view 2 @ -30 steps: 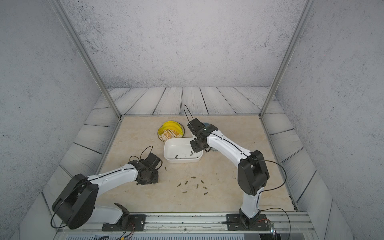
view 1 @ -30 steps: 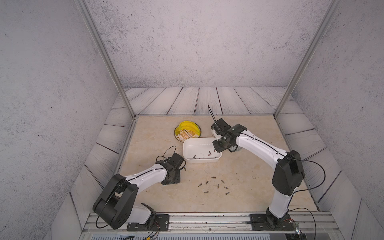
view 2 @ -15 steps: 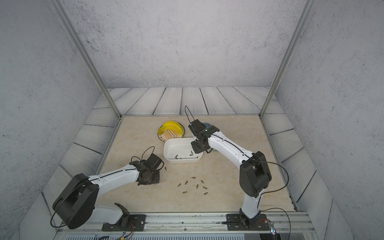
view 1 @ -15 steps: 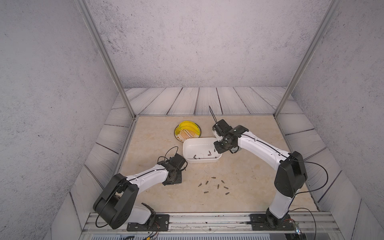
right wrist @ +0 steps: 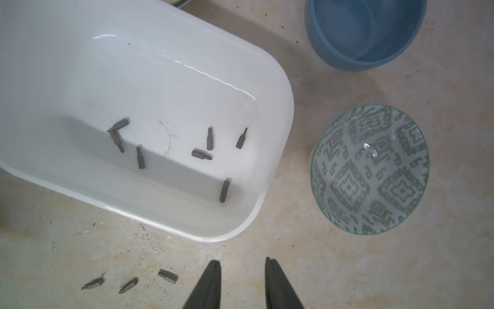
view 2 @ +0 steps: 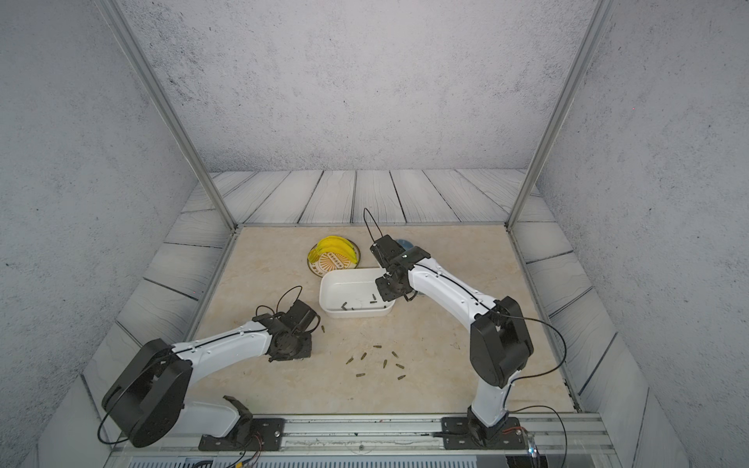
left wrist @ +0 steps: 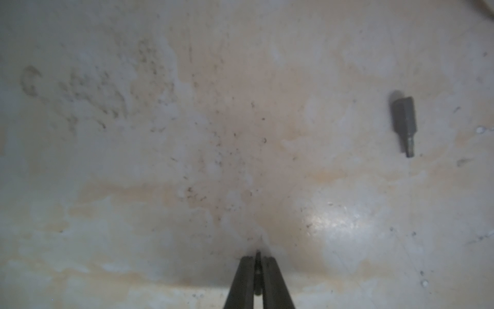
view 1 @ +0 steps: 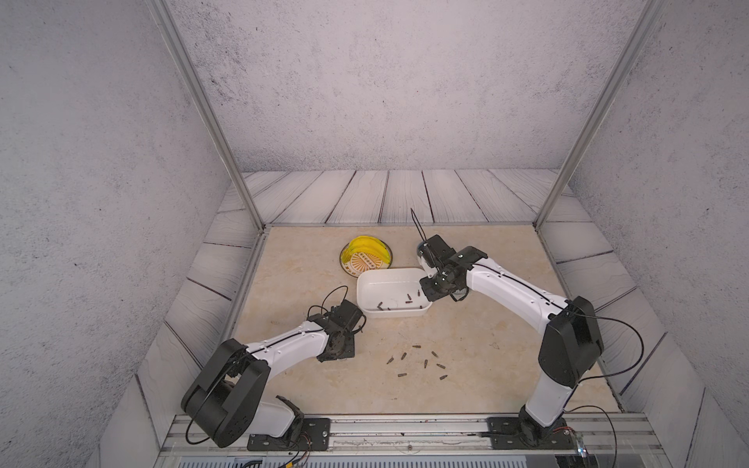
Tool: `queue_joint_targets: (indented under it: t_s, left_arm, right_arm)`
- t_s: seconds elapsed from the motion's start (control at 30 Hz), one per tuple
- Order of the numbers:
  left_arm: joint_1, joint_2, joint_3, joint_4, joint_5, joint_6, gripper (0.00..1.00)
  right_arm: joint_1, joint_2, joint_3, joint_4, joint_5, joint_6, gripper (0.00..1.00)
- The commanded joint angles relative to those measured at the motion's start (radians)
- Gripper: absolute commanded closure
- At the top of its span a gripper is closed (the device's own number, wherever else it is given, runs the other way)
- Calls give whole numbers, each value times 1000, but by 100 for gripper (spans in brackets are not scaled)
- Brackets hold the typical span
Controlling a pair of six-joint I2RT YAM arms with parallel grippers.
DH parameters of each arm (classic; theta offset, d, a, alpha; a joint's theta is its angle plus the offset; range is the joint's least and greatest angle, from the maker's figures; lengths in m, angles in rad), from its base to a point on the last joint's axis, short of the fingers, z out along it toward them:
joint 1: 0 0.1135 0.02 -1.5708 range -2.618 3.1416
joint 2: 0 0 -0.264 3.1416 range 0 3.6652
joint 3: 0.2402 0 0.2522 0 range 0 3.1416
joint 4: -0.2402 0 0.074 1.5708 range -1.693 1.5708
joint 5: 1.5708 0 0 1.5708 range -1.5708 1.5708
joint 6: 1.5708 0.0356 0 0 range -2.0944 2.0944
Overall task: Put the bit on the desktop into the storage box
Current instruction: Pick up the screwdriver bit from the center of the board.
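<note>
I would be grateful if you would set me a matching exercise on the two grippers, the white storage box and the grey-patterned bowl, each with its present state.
Column A
1. left gripper
2. right gripper
3. storage box
4. grey-patterned bowl

Column B
a. nothing in it
b. jaws closed
c. holds several bits
d. jaws apart, nothing between them

Pairs: 1-b, 2-d, 3-c, 4-a
</note>
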Motion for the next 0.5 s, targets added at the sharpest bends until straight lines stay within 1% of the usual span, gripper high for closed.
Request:
queue_joint_targets:
  t_s: [0.0, 0.13, 0.3, 0.4, 0.47]
  left_arm:
    - [-19, 43, -29, -54, 94, 11, 96]
    - [-18, 13, 61, -142, 75, 46, 97]
    - [-16, -28, 249, -284, 41, 114, 97]
    - [-6, -13, 378, -347, 22, 163, 97]
    - [-1, 15, 460, -360, 16, 196, 97]
  right_arm:
    - [-6, -72, -35, 0, 26, 22, 68]
    - [-5, -134, -119, 34, 32, 35, 68]
    - [-6, -219, -230, 60, 30, 61, 68]
    - [-5, -261, -286, 65, 27, 82, 68]
    - [-4, -293, -325, 72, 14, 97, 68]
